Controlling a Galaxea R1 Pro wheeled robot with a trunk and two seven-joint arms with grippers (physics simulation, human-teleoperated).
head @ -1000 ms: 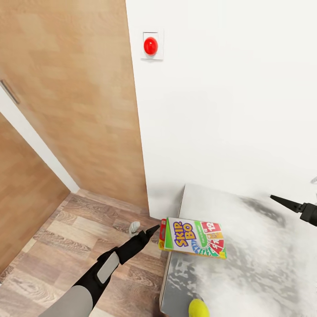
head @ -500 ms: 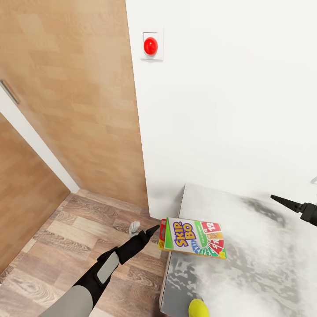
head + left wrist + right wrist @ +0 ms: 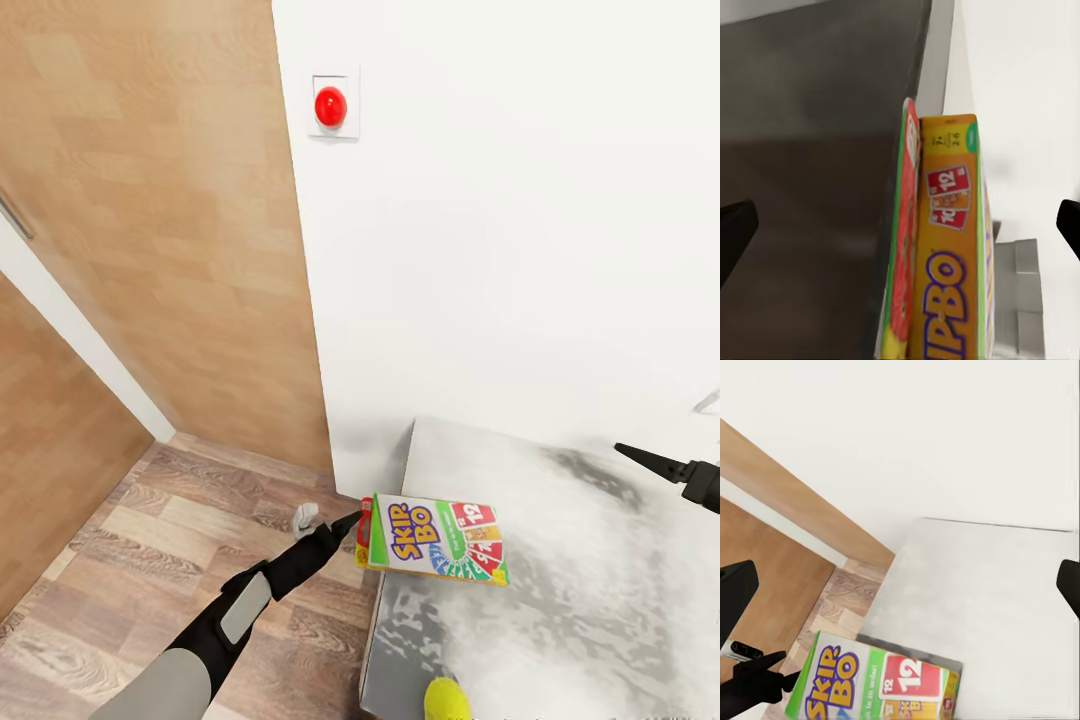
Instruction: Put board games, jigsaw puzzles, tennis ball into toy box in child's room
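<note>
Between your left jaws, which stood spread wide with a dark finger point(image 3: 733, 234) at each side, the Skip-Bo board game point(image 3: 945, 262) sat edge-on, clear of both fingers. From the head view, the jaws' tips reached the short end of the box point(image 3: 435, 540). The box lay flat on the pale desk point(image 3: 600, 600), and the end facing the jaws poked just past the desk's edge. Behind those jaws, back toward your trunk, the tennis ball point(image 3: 445, 698) rested on the desk close to the same edge. Just beside the left jaws, a small grey object point(image 3: 303, 517) lay on the wood-plank floor point(image 3: 150, 540). Your right jaws were spread too, with their fingers point(image 3: 735, 594) wide apart. They hung over the desk well apart from the box and held nothing. Beyond both jaws rose the white wall point(image 3: 520, 250) with its red round button point(image 3: 330, 106), beside a wooden door point(image 3: 150, 200).
</note>
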